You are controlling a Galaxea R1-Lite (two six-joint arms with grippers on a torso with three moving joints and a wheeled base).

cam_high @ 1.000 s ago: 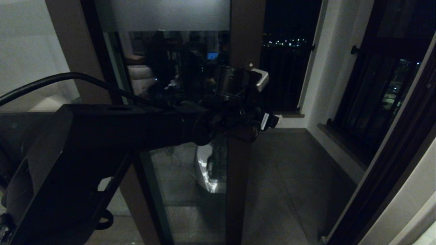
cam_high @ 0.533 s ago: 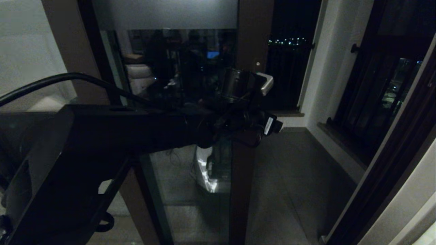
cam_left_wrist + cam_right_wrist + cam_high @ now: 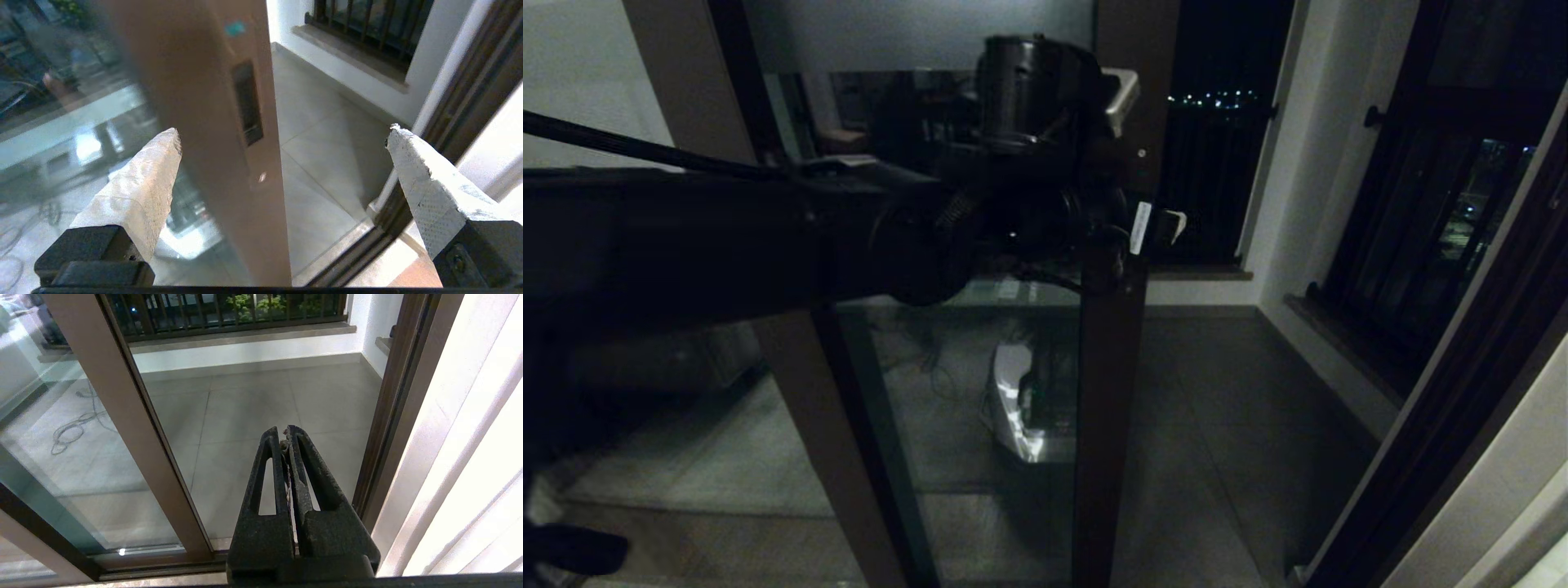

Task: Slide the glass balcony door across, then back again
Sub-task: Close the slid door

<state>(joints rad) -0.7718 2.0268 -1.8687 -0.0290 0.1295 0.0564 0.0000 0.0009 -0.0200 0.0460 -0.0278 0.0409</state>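
The glass balcony door (image 3: 1107,408) stands partly open, with a frosted band (image 3: 915,33) across its top. My left arm reaches in from the left at chest height. Its left gripper (image 3: 1156,229) is at the door's edge stile. In the left wrist view the left gripper (image 3: 284,128) is open. Its two pale fingers (image 3: 139,192) stand wide on either side of the brown stile and touch nothing. The narrow handle slot (image 3: 247,104) lies just beyond the fingertips. My right gripper (image 3: 284,430) is shut and empty, hanging low before the doorway, beside the door (image 3: 122,416).
A dark door jamb (image 3: 1462,408) bounds the opening on the right. Beyond it are the tiled balcony floor (image 3: 1241,425), a railing (image 3: 1209,180) and a barred side window (image 3: 1421,245). Behind the glass sit a white object (image 3: 1021,408) and a loose cable (image 3: 69,428).
The door's stile shifted a little to the right early on, then stayed. My left arm has lifted, carrying the left gripper higher up the stile.
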